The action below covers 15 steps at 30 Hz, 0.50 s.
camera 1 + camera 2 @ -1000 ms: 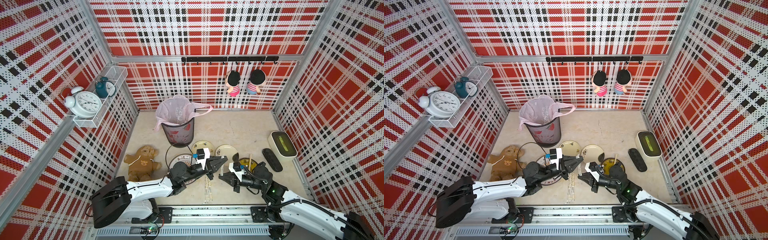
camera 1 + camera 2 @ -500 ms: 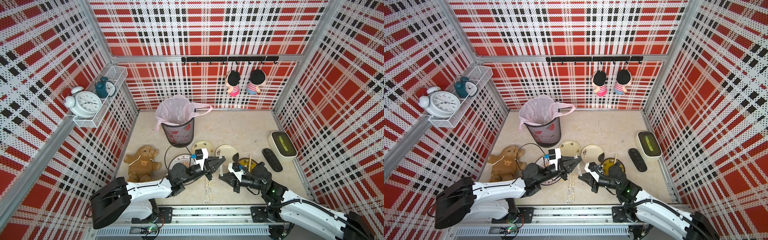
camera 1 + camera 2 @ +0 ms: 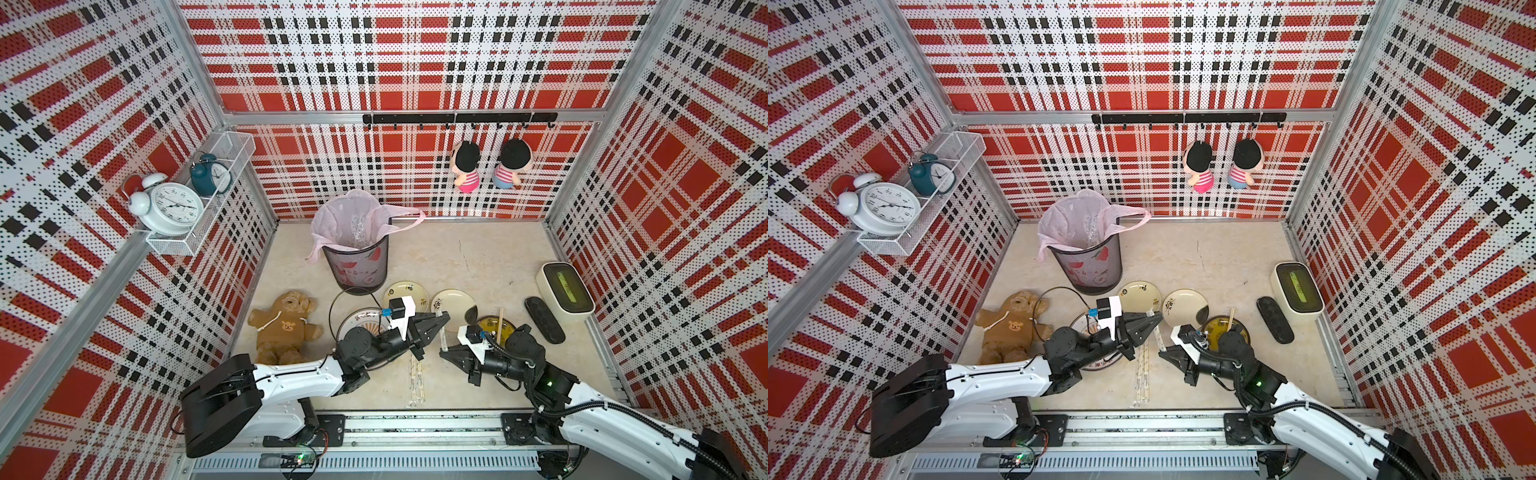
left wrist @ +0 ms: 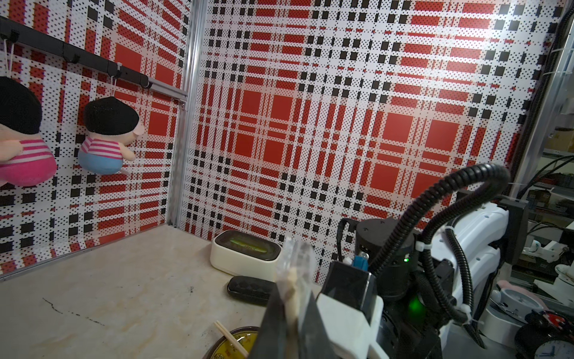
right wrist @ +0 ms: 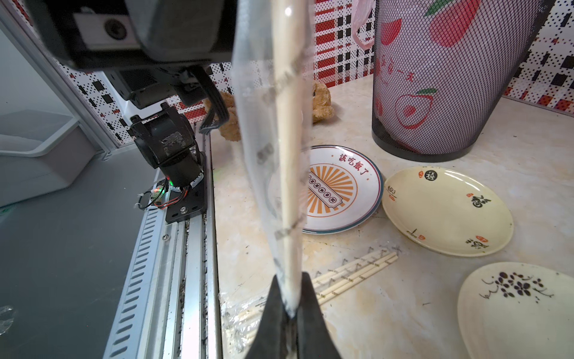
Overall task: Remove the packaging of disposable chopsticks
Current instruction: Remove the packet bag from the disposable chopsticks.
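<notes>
A pair of disposable chopsticks [image 5: 289, 155], inside its clear packaging [image 5: 257, 140], hangs above the table between my two grippers. My left gripper [image 3: 445, 321] [image 4: 292, 304] is shut on one end, and a crinkled bit of sleeve [image 4: 295, 258] sticks out past the jaws. My right gripper [image 3: 444, 355] [image 5: 290, 300] is shut on the other end, pinching sleeve and sticks together. In both top views the wrapped pair [image 3: 1158, 338] runs short and straight between the two grippers. Two more wrapped pairs [image 3: 417, 378] [image 5: 351, 273] lie on the table below. A bare pair [image 3: 501, 322] [image 4: 231, 337] rests on a yellow plate [image 3: 505, 332].
A mesh bin with a pink liner [image 3: 357, 253] stands behind the grippers. An orange-patterned plate [image 5: 369, 186] and two cream plates [image 3: 405, 291] [image 3: 453, 301] lie near them. A teddy bear [image 3: 284, 328] lies to the left. A black remote [image 3: 544, 320] and a white box [image 3: 565, 291] lie to the right.
</notes>
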Available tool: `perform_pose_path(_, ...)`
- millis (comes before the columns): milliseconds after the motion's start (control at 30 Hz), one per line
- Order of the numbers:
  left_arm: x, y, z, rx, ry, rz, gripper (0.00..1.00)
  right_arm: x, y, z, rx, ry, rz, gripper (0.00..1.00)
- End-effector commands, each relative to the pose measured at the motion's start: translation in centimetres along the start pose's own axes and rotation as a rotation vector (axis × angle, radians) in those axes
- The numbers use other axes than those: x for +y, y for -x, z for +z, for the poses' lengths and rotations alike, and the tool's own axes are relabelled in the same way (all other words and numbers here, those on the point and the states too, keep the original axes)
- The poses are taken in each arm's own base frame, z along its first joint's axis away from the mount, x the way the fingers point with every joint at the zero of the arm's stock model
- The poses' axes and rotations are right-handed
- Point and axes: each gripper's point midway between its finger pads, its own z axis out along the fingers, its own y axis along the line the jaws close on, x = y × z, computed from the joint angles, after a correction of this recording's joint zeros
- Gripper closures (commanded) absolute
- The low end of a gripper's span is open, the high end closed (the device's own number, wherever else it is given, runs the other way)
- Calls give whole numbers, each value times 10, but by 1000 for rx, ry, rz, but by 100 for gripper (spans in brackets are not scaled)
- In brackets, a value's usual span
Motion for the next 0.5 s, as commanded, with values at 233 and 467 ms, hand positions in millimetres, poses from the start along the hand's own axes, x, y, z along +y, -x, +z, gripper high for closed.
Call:
perform_pose_path(233, 25, -152, -42, 497, 99, -93, 93, 32, 161, -42, -504, 38, -292, 100)
perform_pose_path(467, 23, -126, -41, 425, 78, -85, 97, 25, 143, -39, -476, 14, -262, 100)
